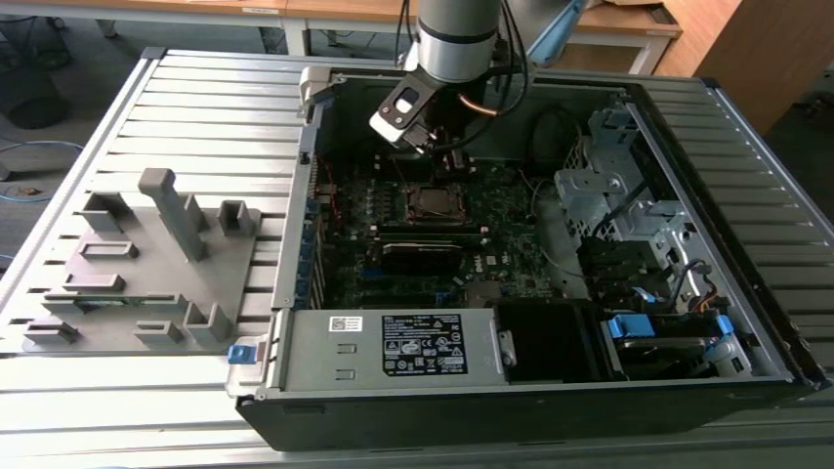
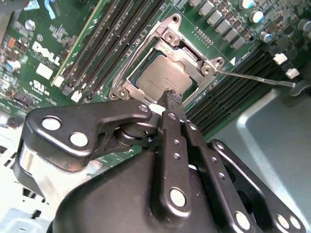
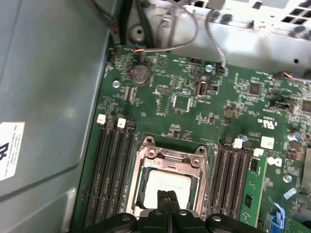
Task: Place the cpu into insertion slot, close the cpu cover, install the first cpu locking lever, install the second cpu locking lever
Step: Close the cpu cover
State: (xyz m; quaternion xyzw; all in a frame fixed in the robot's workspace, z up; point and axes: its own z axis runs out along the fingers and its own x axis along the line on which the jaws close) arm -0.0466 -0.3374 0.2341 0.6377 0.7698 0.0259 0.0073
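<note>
**One cpu (image 3: pixel 163 182) seated, lever (image 2: pixel 255 78) unlatched**

The cpu lies in its socket beneath the cover (image 3: pixel 171 158), which looks lowered flat around it. The gripper (image 3: pixel 168 194) hangs just above, fingers pinched together on nothing, probably to make a narrow pushing tip. In the second wrist view the thin lever juts free beside the socket.

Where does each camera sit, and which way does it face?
Exterior view: off the arm, high up, looking down into the open computer case; shows the arm and gripper.
First wrist view: on the wrist, looking along the shut gripper at the motherboard.
Second wrist view: on the wrist, behind the gripper's linkage, looking at the socket aslant.
Both wrist views share the cpu and the cpu cover.
</note>
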